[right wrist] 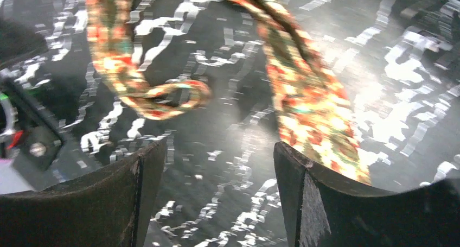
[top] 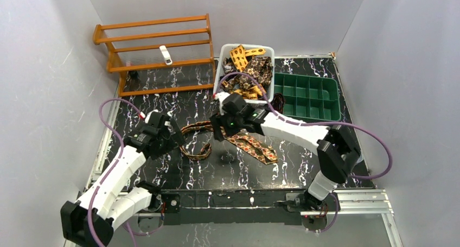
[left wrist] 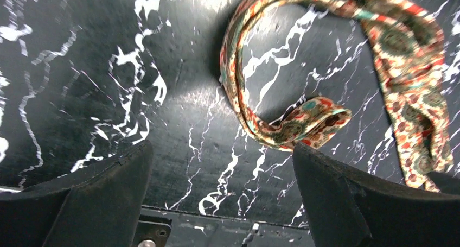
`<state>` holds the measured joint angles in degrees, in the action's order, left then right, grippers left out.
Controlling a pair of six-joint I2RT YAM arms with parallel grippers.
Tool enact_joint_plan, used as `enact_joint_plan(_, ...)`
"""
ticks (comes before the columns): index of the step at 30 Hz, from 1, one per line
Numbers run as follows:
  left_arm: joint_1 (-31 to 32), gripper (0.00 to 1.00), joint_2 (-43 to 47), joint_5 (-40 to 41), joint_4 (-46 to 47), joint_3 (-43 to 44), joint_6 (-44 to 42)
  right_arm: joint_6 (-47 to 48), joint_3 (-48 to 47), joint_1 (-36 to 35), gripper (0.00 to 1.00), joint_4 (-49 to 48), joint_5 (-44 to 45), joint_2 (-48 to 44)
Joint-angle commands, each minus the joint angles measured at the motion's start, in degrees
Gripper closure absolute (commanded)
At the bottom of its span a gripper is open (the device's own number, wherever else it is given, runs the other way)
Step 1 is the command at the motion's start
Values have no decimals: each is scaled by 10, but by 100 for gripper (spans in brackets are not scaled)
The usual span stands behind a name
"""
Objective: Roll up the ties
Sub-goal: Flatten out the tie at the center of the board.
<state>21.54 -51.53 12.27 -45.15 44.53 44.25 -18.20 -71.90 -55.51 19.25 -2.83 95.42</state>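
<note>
Marbled worktop (top: pixel 304 168) carries a loose, unrolled tie (left wrist: pixel 293 125). Left end effector (left wrist: pixel 222 195) is released, tie just ahead. Right end effector (right wrist: pixel 217 195) is released, tie just ahead, ungripped.

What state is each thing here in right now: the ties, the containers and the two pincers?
Tie on the table: unrolled, lying loose in a curve.
White bin: heaped with loose ties, none visibly rolled.
Green tray: one dark rolled tie at its left end.
Left pincer: open, holding nothing.
Right pincer: open, holding nothing, above the tie.
</note>
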Motion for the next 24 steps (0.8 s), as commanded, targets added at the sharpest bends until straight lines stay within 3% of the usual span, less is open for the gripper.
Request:
enact_joint_plan(1,0,2,-33,-74,36,-39,37,37,58,74,18,-5,4,-26)
enact_joint_plan(3,1,2,-49,-88,55,-52,49,56,61,89,18,-15,-40,-18)
enact_joint_plan(10,2,3,-89,-103,101,-81,46,127,4,110,17,-15,-40,66)
enact_joint_plan(20,2,15,-131,-96,127,-97,18,204,-24,113,14,-57,-51,114)
enact_joint_plan(24,2,25,-148,-95,139,-105,8,221,-34,115,15,-68,-84,141)
